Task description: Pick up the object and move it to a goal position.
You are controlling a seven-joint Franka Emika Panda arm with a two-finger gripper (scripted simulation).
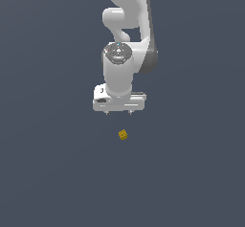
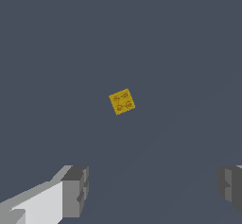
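The object, a tiny mustard-yellow block [image 1: 123, 134] with small round studs on top, lies on the dark grey floor. It also shows in the wrist view [image 2: 122, 101], turned at a slight angle. My white gripper [image 1: 118, 112] hangs above it, a little toward the exterior view's left, with its two fingertips just visible under the hand. In the wrist view the gripper [image 2: 153, 190] is open wide, with grey fingers [image 2: 75, 190] far apart and nothing between them. The block is apart from the fingers.
The white arm [image 1: 127, 25] rises behind the gripper toward the top of the exterior view. The dark grey floor [image 1: 48, 173] spreads flat all around the block. No other object shows.
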